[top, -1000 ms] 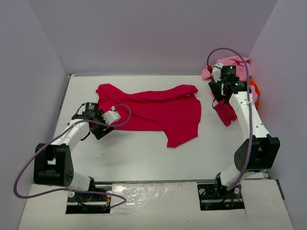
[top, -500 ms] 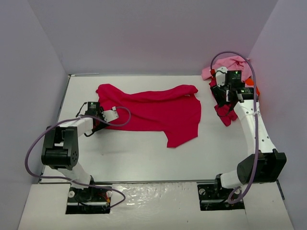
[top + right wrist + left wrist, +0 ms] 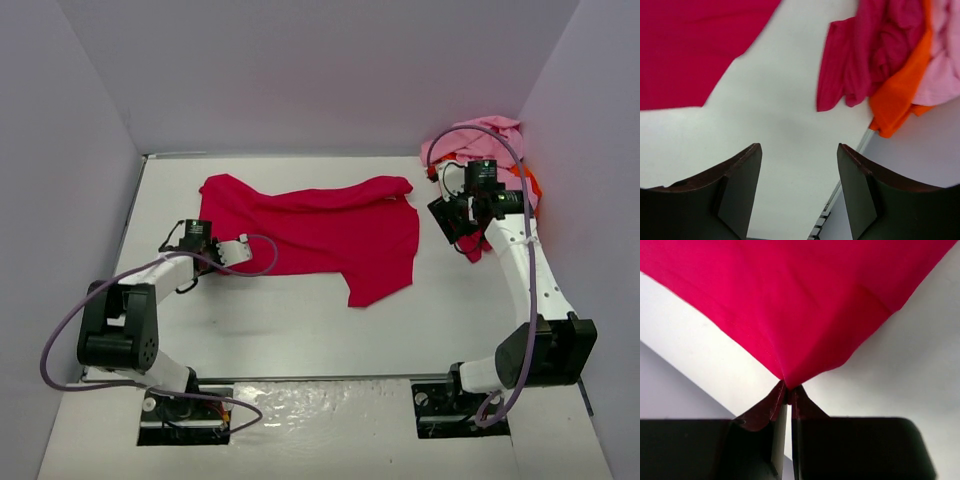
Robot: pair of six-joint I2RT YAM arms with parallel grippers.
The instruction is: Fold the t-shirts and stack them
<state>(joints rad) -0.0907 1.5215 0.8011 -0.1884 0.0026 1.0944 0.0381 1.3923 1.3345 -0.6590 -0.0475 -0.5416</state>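
Pile in the far right corner is half hidden behind the right arm. Red shirt lies mid-table, long axis left–right. The left gripper is clamped on its left corner; the right gripper gapes, empty.

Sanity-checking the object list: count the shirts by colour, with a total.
crimson-red cloth t-shirt, spread out: 1
light pink cloth t-shirt, in the heap: 1
orange cloth t-shirt, in the heap: 1
dark magenta cloth t-shirt, in the heap: 1
Total: 4

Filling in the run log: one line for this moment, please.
left gripper: shut on corner of crimson t-shirt | right gripper: open, empty, near shirt pile
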